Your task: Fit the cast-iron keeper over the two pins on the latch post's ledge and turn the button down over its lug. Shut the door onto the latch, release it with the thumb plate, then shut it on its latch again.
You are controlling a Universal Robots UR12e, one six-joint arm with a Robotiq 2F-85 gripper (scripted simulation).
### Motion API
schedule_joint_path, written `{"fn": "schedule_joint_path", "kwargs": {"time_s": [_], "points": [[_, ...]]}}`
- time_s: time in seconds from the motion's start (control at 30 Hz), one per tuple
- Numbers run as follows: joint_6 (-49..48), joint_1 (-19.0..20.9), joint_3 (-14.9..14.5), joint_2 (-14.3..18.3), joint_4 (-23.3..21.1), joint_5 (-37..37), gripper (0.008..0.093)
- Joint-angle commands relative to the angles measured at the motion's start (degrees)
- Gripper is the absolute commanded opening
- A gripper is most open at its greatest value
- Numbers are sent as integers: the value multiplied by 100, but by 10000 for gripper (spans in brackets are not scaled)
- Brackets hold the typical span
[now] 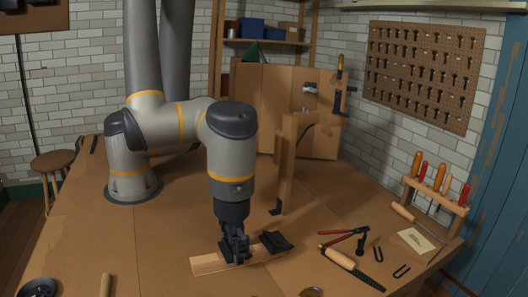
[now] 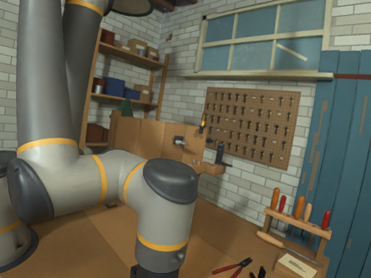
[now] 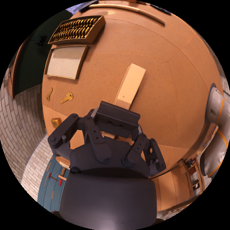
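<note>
The cast-iron keeper [image 3: 118, 119] [image 1: 236, 249], a dark block with notches along its face, sits on a pale wooden batten [image 1: 223, 259] [image 3: 129, 86] on the bench and is held between the fingers of my gripper [image 3: 115, 125] [image 1: 235, 253], which is closed on it. A second dark iron piece [image 1: 275, 241] lies on the batten's right end. Far back, the latch post's ledge [image 1: 314, 116] [image 2: 209, 167] carries two small pins [image 1: 305, 110], with the door [image 1: 288, 162] standing open behind it.
The bench runs on well past the batten. Pliers [image 1: 343, 234], a file [image 1: 352, 268] and two staples [image 1: 378, 254] lie to the right, before a chisel rack [image 1: 436, 196]. The wrist camera shows trays [image 3: 66, 61] and keys [image 3: 66, 97] beyond the batten.
</note>
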Motion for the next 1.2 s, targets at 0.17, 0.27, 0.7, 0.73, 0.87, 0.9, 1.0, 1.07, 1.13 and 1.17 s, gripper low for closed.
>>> {"fn": "schedule_joint_path", "kwargs": {"time_s": [0.17, 0.27, 0.7, 0.73, 0.87, 0.9, 1.0, 1.07, 1.13, 1.17], "points": [[0, 0, -7, -4, -5, 0, 80], [0, 0, -11, -14, 8, 0, 80], [0, 0, -45, -126, 155, 0, 80], [0, 0, -51, -143, 178, 0, 80], [0, 0, -94, -267, 340, 0, 80], [0, 0, -110, -310, 399, 0, 80], [0, 0, -168, -460, 605, 0, 80], [0, 0, -214, -568, 758, 0, 80], [0, 0, -262, -675, 914, 0, 80], [0, 0, -287, -726, 990, 0, 80]]}}
